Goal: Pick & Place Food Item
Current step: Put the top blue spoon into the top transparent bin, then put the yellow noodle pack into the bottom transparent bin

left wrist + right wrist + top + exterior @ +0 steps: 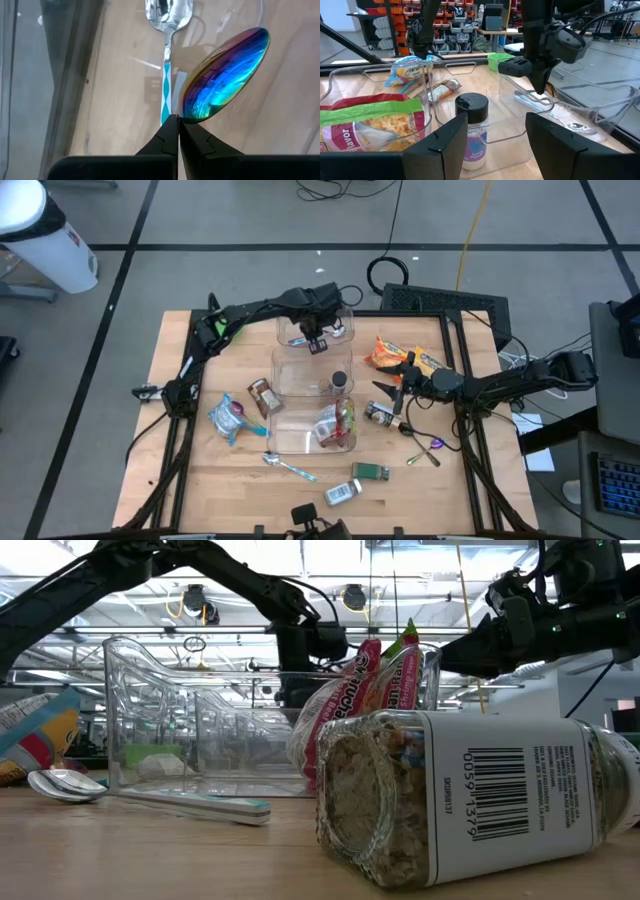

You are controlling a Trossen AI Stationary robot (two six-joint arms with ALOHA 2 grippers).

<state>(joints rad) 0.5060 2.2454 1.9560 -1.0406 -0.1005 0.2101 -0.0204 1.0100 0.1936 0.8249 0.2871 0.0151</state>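
Glass jar [470, 800], rigid, slippery, best gripped mid-body; iridescent spoon [225, 75] pinched by left gripper [177, 132], right gripper [492, 145] parted at three o'clock.

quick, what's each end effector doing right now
left end effector: closed, pinching an iridescent spoon
right end effector: open, holding nothing

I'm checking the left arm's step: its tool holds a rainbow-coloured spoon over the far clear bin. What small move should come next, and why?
Probably ease the left tool down a little, then open it. It is shut on the iridescent spoon, which hangs over the clear bin, where a silver spoon already lies. The right tool waits open nearby.
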